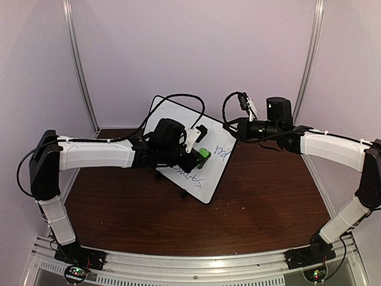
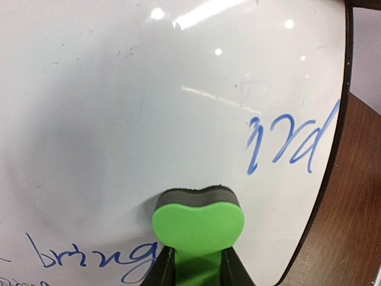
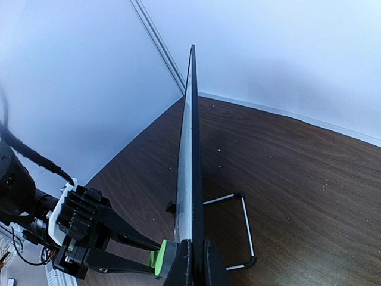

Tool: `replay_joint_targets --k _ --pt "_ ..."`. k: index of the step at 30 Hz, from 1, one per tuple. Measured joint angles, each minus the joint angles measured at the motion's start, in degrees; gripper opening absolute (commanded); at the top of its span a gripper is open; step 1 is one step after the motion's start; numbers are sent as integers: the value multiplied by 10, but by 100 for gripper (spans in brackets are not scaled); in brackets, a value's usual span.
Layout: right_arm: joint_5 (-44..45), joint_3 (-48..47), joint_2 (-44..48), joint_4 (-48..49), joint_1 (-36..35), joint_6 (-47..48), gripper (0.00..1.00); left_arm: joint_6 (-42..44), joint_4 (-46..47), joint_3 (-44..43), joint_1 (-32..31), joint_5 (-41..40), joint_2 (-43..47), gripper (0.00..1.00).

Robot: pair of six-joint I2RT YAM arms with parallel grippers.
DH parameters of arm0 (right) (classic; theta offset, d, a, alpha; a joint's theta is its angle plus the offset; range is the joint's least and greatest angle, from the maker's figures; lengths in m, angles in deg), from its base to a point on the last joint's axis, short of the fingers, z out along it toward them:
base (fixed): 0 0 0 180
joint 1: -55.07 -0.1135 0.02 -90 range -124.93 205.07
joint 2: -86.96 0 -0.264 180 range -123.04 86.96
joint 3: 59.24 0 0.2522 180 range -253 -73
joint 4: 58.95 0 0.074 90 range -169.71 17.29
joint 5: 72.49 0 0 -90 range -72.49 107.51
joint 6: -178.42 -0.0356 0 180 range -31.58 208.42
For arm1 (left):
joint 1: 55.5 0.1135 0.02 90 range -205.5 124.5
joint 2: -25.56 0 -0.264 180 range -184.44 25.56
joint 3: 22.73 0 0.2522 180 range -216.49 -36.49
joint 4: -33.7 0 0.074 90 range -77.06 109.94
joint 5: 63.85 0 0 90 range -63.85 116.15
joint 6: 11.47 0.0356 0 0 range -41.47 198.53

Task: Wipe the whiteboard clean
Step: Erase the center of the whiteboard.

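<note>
Two arms meet at the board (image 1: 174, 112), which stands tilted on a wire stand (image 3: 247, 229) in the middle of the brown surface (image 1: 268, 202), its written face turned toward the left arm (image 1: 95, 154). The right jaws are pressed together on the board's edge at 2 o'clock in the top view, and they seem to steady it. The left jaws pinch the green eraser (image 2: 198, 221), whose dark felt lies flat against the white face. From the eraser, in the left wrist view, blue writing (image 2: 280, 146) sits at 2 o'clock and more at 8 o'clock. I judge the left arm is the nearer one to wipe, going toward 2 o'clock first.
</note>
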Motion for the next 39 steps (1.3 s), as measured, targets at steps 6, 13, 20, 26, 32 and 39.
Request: replay_joint_targets --k 6,13,20,26,32,39 --pt "0 0 0 0 0 0 0 -9 -13 -9 0 0 -1 17" --pt "5 0 0 -1 0 -2 0 -10 -90 -79 -1 -5 -22 17" --pt "-3 0 0 3 -2 3 0 -5 -83 -123 -1 -15 -26 17" --pt "-7 0 0 5 -2 4 0 -15 -43 -64 -1 -14 -6 17" --pt "-8 0 0 7 -3 5 0 -20 -41 -7 0 -9 9 17" --pt "-5 0 0 5 -3 4 0 -21 -66 -27 -9 -12 -2 17"
